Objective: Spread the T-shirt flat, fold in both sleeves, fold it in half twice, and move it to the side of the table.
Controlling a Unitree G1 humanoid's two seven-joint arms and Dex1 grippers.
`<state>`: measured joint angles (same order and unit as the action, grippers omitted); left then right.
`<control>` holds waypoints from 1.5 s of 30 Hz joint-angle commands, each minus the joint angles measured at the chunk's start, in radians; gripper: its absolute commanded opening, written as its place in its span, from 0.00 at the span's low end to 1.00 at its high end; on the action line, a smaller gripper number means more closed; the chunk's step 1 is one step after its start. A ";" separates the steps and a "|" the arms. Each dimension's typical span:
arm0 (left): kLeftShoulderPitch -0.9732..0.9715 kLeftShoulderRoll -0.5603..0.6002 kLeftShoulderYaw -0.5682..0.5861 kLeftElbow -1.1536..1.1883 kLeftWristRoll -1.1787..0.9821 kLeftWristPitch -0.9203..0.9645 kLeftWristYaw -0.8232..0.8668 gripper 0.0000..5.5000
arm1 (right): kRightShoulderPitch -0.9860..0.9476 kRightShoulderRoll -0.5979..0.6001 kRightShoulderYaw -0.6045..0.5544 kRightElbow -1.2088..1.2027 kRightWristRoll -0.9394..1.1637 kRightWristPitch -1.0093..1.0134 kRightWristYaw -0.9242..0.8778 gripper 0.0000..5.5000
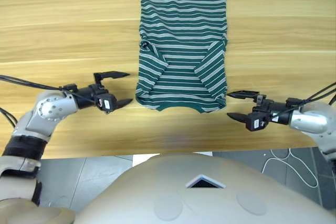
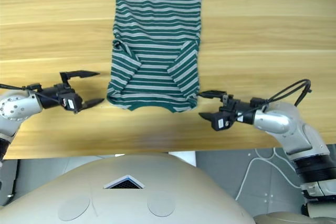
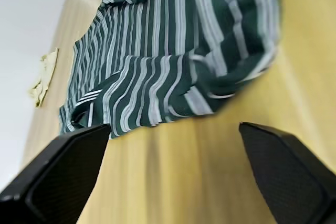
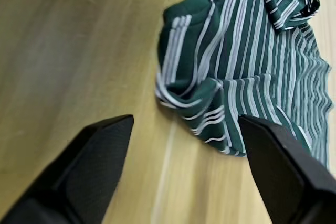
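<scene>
Green and white stripes: is that the short-sleeved cotton T-shirt (image 1: pixel 181 40) lying on the light wooden table (image 1: pixel 63 19)?

Yes, it is lying in the middle of the tabletop between the two arms, with its neckline pointing toward the robot and its hem lying at the far end.

How are the sleeves sitting?

Both are lying folded in over the front, each one slanting across the chest, so the shirt is forming a narrow upright rectangle. The cloth is bunching a little at the near corners.

What is the left gripper (image 1: pixel 128 87) doing?

It is hovering just beside the shirt's near left corner, apart from the cloth. Its two black fingers (image 3: pixel 58 171) are standing wide apart and are holding nothing.

And the right gripper (image 1: pixel 229 104)?

It is hanging near the table's front edge, just off the shirt's near right corner. Its fingers (image 4: pixel 89 166) are also spreading wide, with bare wood showing between them, and they are gripping nothing.
</scene>
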<state>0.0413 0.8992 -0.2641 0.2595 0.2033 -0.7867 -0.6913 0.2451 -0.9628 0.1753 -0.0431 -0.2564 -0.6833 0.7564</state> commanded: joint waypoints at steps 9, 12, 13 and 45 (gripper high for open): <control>-0.038 -0.051 -0.117 0.069 0.089 -0.017 -0.046 0.83 | -0.056 0.027 0.068 0.044 -0.063 0.021 -0.010 0.59; -0.025 -0.039 -0.144 0.041 0.068 -0.018 -0.074 0.74 | -0.056 0.029 0.078 0.044 -0.063 0.018 -0.011 0.48; -0.020 -0.035 -0.148 0.027 0.061 -0.014 -0.081 0.70 | -0.055 0.030 0.081 0.043 -0.063 0.017 -0.011 0.45; -0.013 -0.038 -0.148 -0.082 -0.066 -0.007 -0.158 0.00 | -0.045 0.009 0.066 0.026 -0.034 -0.006 -0.025 0.00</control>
<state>0.0190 0.8555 -0.4105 0.1924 0.1528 -0.7844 -0.8361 0.1935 -0.9312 0.2523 -0.0041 -0.3050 -0.6819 0.7214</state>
